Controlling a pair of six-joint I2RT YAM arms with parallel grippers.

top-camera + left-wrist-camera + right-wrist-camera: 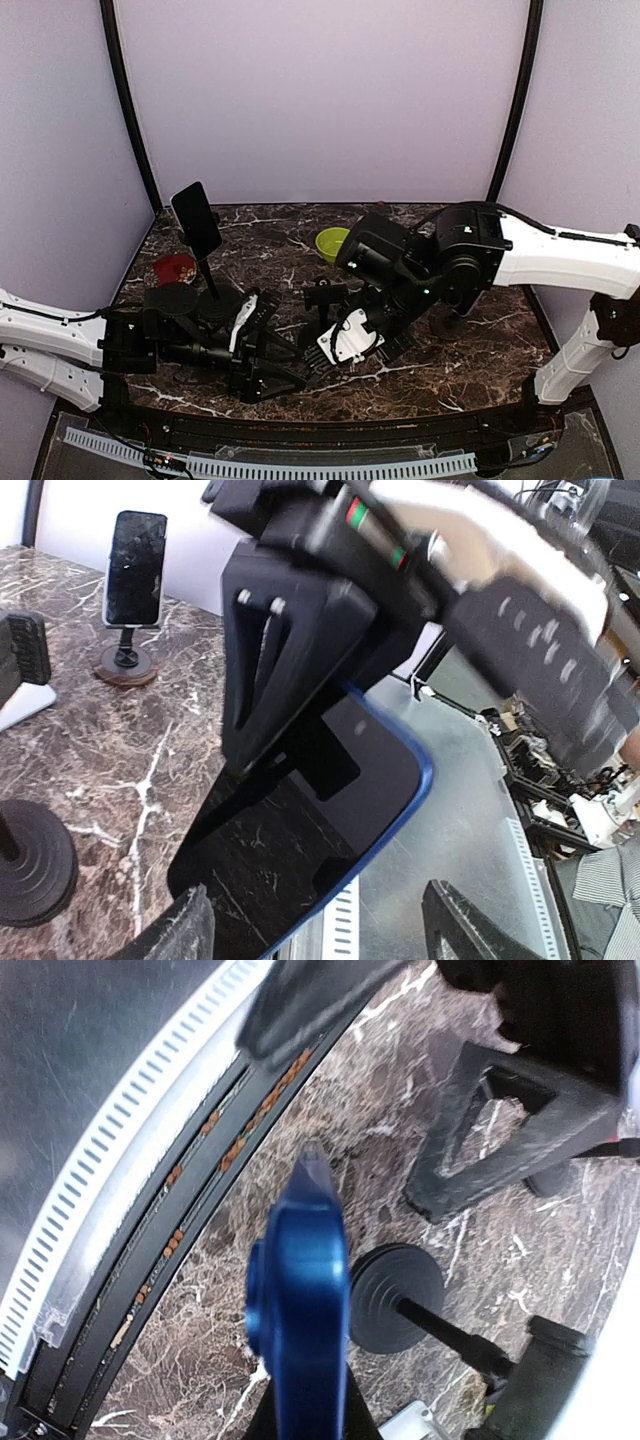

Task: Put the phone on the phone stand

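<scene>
While the dark marble table (480,360) bears both stands, entries run by size;
phone stand (197,220): upright black rod with a tilted plate, near the middle of the table, close to the phone, its round base (395,1298) on the marble;
second stand (125,660), carrying another phone (135,570): far off, not the concern;
phone (340,810): blue-edged, dark glass face, over the near edge of the table between both grippers; long axis slants from upper right to lower left in the left wrist view, thin edge turned to the right wrist camera; judged stiff, light, slick and breakable on the face, best taken across its flat faces near one end, leaving the other free for seating;
right gripper (325,355): clamped on the phone's faces;
left gripper (325,935): spread wide, fingers either side of the phone's lower end, gripping nothing.
</scene>
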